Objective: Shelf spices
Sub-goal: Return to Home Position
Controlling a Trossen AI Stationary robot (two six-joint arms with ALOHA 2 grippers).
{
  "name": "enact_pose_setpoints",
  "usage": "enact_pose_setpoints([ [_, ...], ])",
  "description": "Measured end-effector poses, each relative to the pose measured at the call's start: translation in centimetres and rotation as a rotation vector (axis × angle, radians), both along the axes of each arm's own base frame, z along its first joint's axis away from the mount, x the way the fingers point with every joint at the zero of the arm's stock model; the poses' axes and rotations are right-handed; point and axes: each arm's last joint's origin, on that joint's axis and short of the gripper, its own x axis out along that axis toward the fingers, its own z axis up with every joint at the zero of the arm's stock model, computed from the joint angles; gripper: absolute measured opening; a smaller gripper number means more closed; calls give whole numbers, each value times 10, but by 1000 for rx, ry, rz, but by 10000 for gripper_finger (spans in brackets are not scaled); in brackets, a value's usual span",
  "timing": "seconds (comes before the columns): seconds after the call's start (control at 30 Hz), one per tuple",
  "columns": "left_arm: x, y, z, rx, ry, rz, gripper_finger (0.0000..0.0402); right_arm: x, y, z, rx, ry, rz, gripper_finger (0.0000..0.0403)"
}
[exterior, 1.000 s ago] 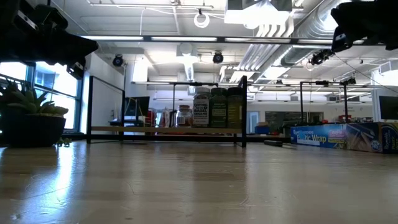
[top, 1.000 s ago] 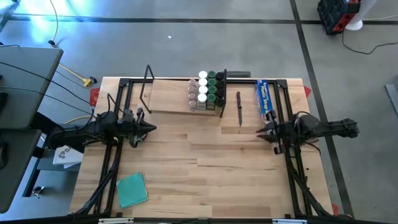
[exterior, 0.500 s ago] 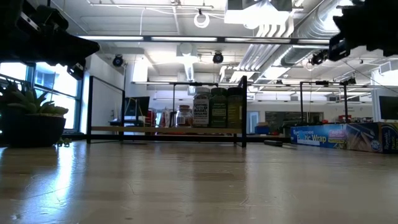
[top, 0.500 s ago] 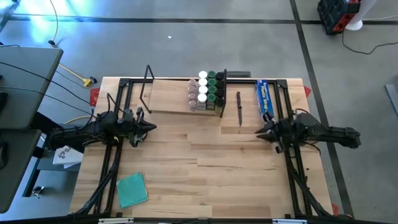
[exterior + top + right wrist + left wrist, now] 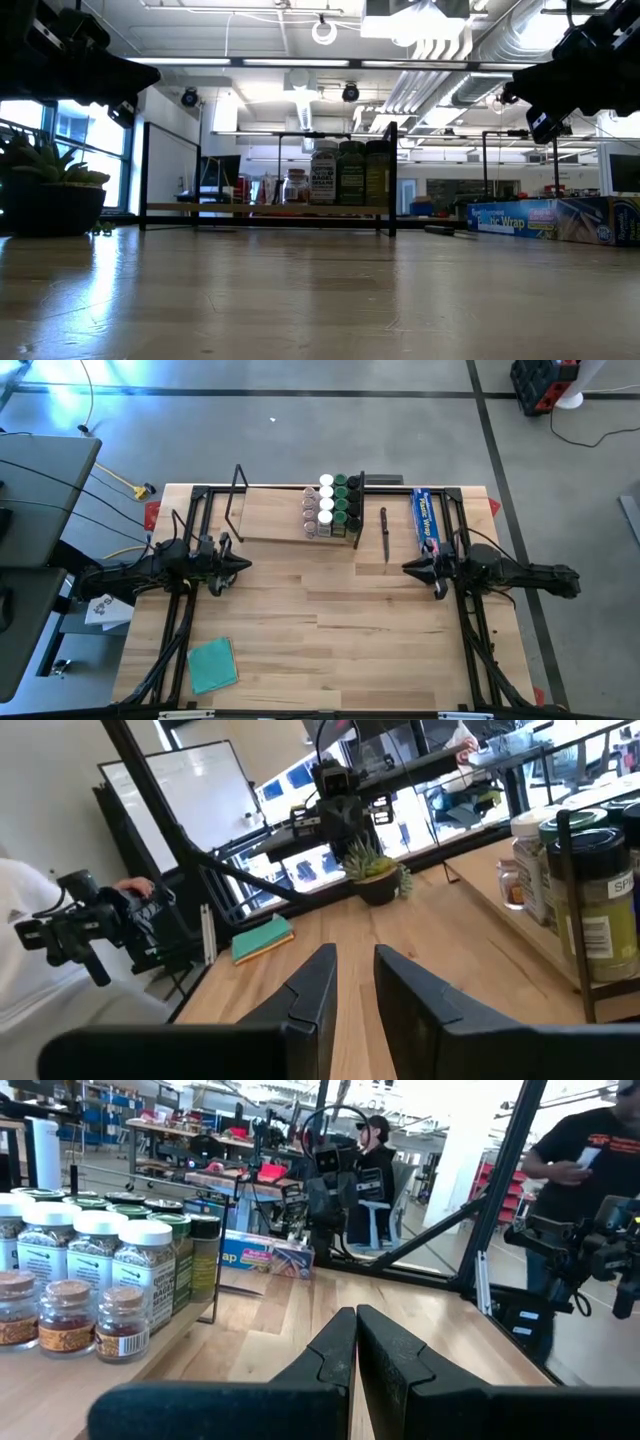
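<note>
- The spices (image 5: 332,507) stand packed in tidy rows on the shelf (image 5: 270,520), all at its right end against the black wire frame. Cork-topped, white, green and dark lids each keep their own row.
- The rest of the shelf board, out to its left wire frame, carries nothing.
- You can find no jar off the shelf in the high view, so the stocking looks finished. I judge the step in hand to be the return of both arms to rest.
- Your left gripper (image 5: 243,566) hovers near the shelf's left end, just off its front edge. Its fingers (image 5: 335,1352) are pressed together and hold nothing.
- Your right gripper (image 5: 408,569) hangs beyond the shelf's right end and forward of it, well apart from the jars. Its fingers (image 5: 312,988) are slightly parted, with only bare tabletop showing in the gap.
- A dark-handled tool (image 5: 384,532) lies just beside the shelf's right end, and the blue wrap box (image 5: 425,518) lies farther out on that side.
- The next move calls for no grasp. Draw each arm back from the shelf to its own side, at its present height.
- Watch the right arm most. It passes closest to the wrap box and the tool, and a low sweep there could nudge either toward the shelf's loaded end.
</note>
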Motion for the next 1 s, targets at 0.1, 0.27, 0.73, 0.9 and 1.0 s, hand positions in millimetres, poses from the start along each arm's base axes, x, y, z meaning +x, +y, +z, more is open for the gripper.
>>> enact_pose_setpoints([
  [0.1,0,0,0,0,0,5,9,0,0,0,2,0,0,66],
  [0.27,0,1,0,0,0,12,9,0,0,0,-1,0,0,66],
  [0.73,1,-14,0,0,0,-142,9,0,0,0,-1,0,-1,66],
  [0.9,0,-16,0,0,1,-165,9,0,0,0,-2,1,-1,66],
  [1.0,0,-16,0,1,-2,-167,9,0,0,0,-2,1,-1,66],
])
